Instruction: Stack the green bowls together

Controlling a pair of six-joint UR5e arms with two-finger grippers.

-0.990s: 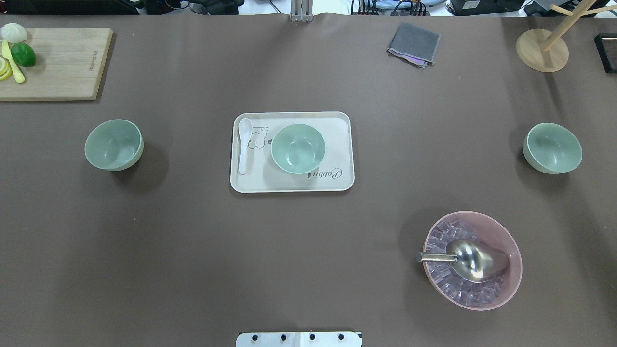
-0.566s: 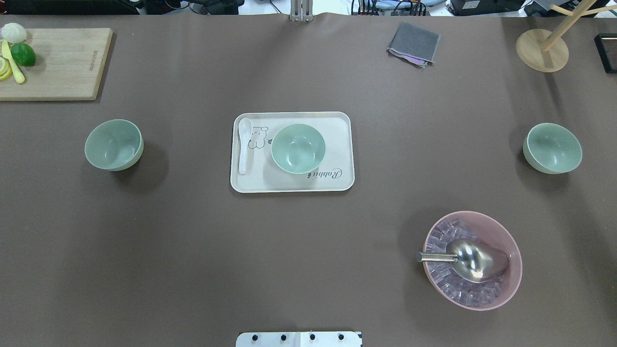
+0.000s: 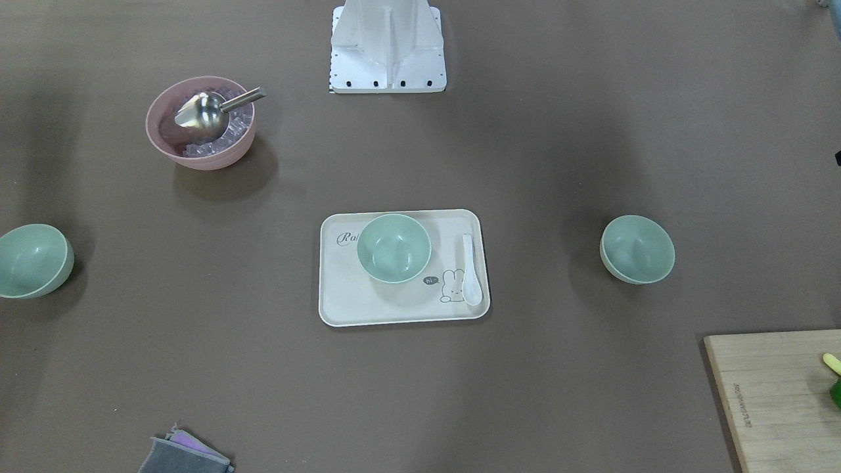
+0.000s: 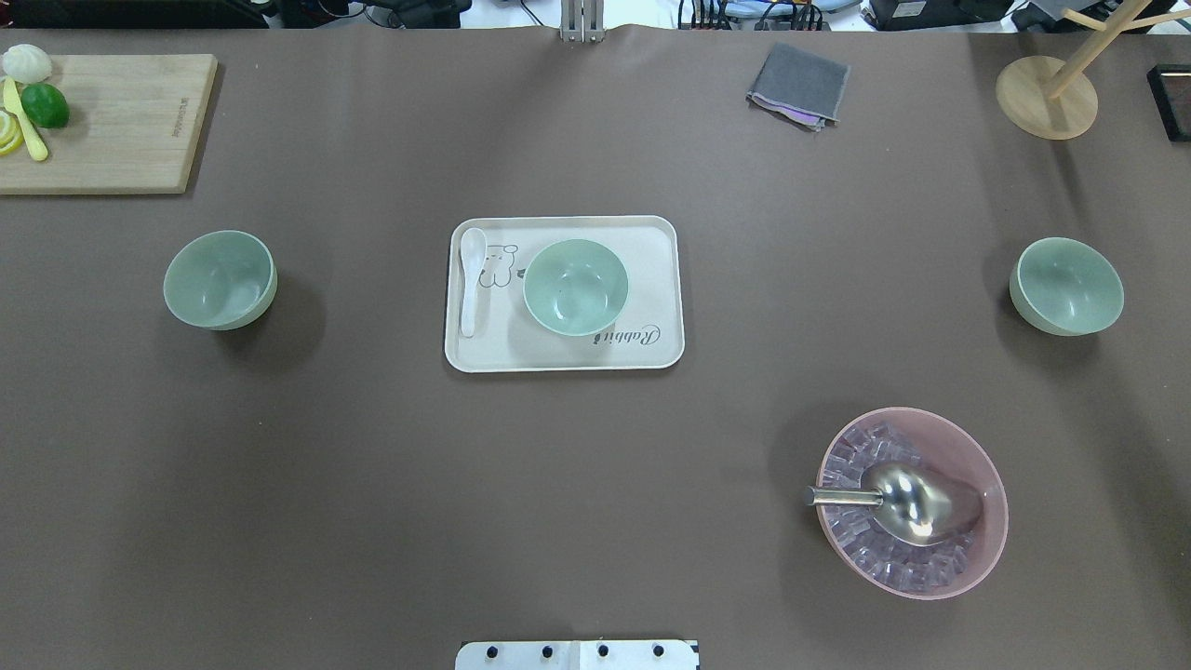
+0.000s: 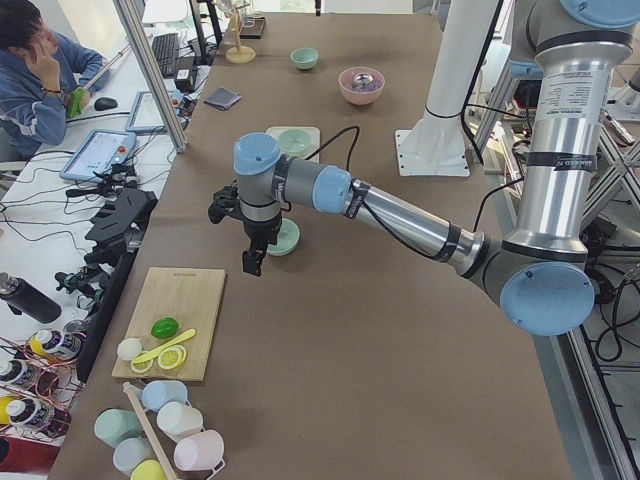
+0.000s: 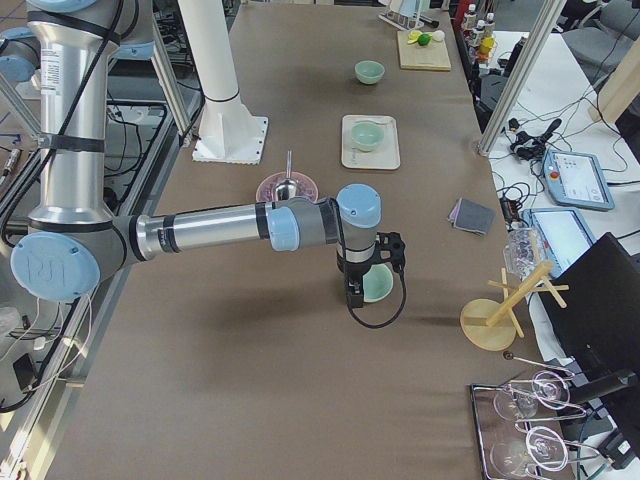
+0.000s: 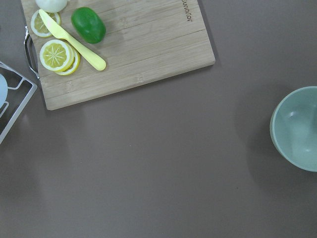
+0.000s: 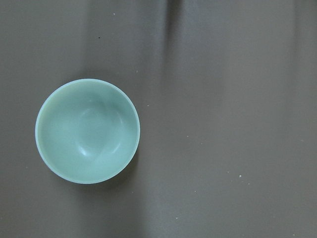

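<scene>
Three pale green bowls stand apart and upright. One [image 4: 220, 279] is on the left of the table, one [image 4: 575, 286] sits on the cream tray [image 4: 651, 279] in the middle, and one [image 4: 1066, 286] is on the right. My left gripper [image 5: 255, 255] shows only in the exterior left view, hovering beside the left bowl [image 5: 285, 238]. My right gripper [image 6: 355, 290] shows in the exterior right view, above the right bowl [image 6: 378, 283]. Both are open. The right wrist view looks down on its bowl [image 8: 87, 131].
A pink bowl [image 4: 912, 502] with ice and a metal scoop stands front right. A cutting board [image 4: 112, 121] with lime and lemon lies back left. A grey cloth [image 4: 798, 86] and a wooden stand [image 4: 1047, 96] are at the back. A white spoon [image 4: 470, 279] lies on the tray.
</scene>
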